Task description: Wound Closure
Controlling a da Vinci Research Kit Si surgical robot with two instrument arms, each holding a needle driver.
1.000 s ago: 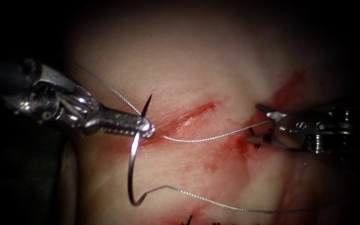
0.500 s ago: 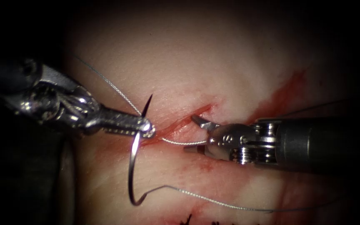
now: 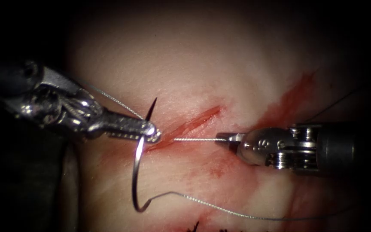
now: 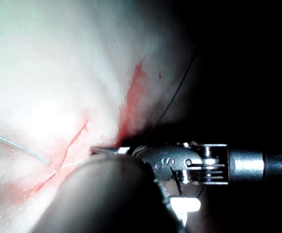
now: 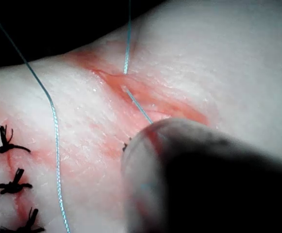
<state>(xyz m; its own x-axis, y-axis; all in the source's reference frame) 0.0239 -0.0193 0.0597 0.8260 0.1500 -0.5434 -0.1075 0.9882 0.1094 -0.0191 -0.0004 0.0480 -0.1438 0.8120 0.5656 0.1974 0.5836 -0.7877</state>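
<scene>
In the endoscope view my left tool (image 3: 151,131) comes in from the left, shut on the curved needle (image 3: 135,180) a short way behind its tip. The needle is free of the tissue (image 3: 185,64), left of the cut (image 3: 194,122), tip pointing up and curve hanging down. Thread (image 3: 220,209) runs right from the needle's tail. My right tool (image 3: 223,137) is shut on a short taut stretch of thread (image 3: 194,139) that leaves the tissue at the cut. The left wrist view has the right tool (image 4: 179,160) by the cut (image 4: 75,138). The right wrist view has that thread (image 5: 137,106) entering the cut (image 5: 155,99).
Red fluid (image 3: 288,101) streaks the tissue right of the cut. Another thread strand (image 3: 112,99) crosses behind the left tool's tip. Black knotted stitches (image 5: 7,144) lie in a row, and their ends (image 3: 194,225) reach the endoscope view's lower edge.
The right tool came in leftward to the cut with open jaws, shut on the thread there and drew back a little to the right, pulling it taut. Left tool and needle stayed still.
</scene>
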